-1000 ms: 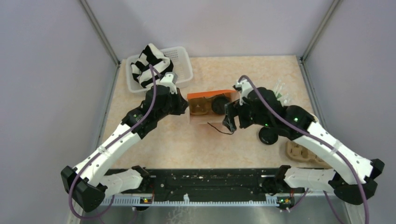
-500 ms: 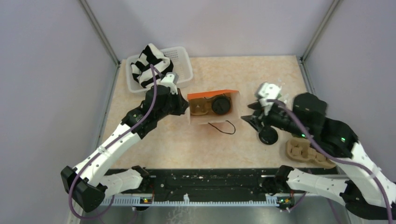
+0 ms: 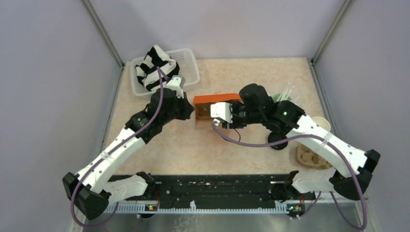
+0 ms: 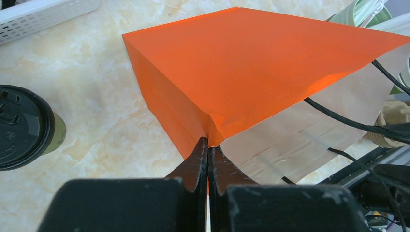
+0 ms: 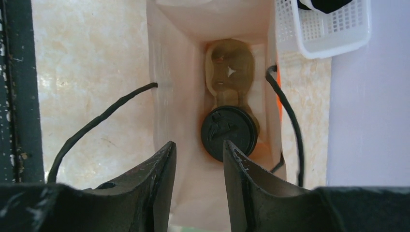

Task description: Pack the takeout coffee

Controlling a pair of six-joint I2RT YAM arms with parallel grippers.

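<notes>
One marbled bench (image 3: 251,72) carries everything. Near its middle sits an open orange paper bag (image 3: 212,99), cream inside, with black cord handles. A white mesh basket (image 3: 188,65) holding a black-and-white striped cloth (image 3: 153,65) stands at 10 o'clock from the bag. A pale mint tumbler (image 3: 285,96) of straws is at 3 o'clock, partly behind the right arm.

Inside the bag lies a brown cardboard carrier (image 5: 231,67). One black-lidded cup (image 5: 228,130) sits in its nearer pocket. A second dark green cup (image 4: 21,126), lid on, stands on the bench apart from the bag, at 9 o'clock in the left wrist view.

The left gripper (image 4: 208,145) is clenched on the bag's orange edge. The right gripper (image 5: 198,145) hangs at the bag's mouth, released, its jaws apart with nothing between them.
</notes>
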